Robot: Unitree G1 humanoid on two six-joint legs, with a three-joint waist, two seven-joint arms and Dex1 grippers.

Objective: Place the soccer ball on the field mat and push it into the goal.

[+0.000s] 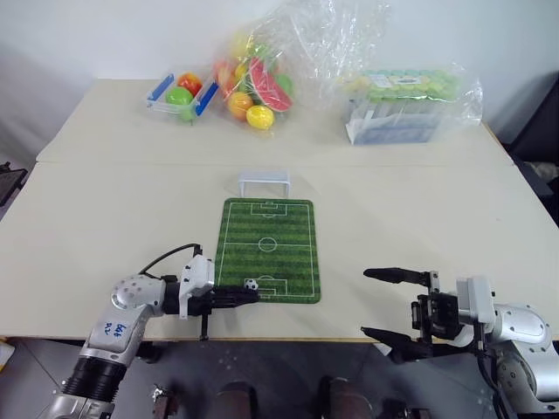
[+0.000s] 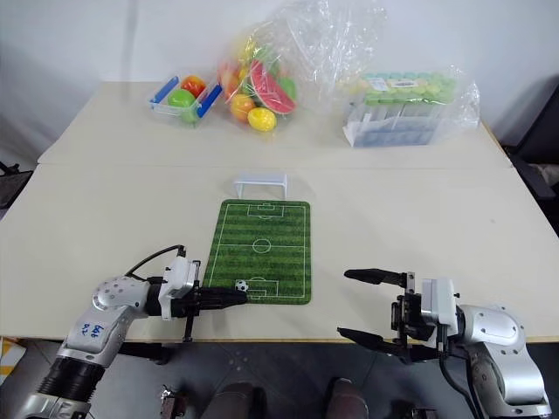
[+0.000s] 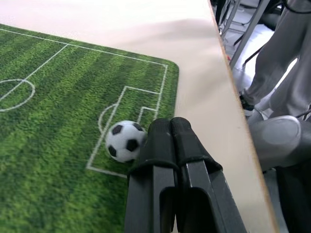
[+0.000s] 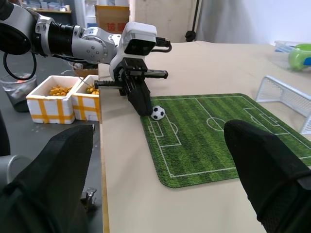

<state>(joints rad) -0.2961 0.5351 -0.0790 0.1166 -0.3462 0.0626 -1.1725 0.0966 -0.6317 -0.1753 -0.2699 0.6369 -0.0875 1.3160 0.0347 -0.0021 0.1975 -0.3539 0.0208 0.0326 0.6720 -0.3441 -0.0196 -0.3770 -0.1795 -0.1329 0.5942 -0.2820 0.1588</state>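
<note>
Reaching in from the mat's near corner, the left gripper [image 1: 253, 295] has its fingers [image 3: 167, 141] clenched together, holding nothing; pressed into one blunt tip, they likely serve as a pusher. The ball [image 3: 125, 140] sits on the mat [image 1: 271, 236] right at that tip, touching or nearly so, inside the near penalty box. Placing therefore looks done, and the push is what remains. Beyond the fingertips, past the whole length of the pitch, the goal [image 1: 264, 182] stands just off the mat's far edge, mouth facing the ball. Well apart on the other side, the right gripper [image 1: 377, 303] hangs at the table's edge with fingers spread wide and empty, seemingly kept clear.
</note>
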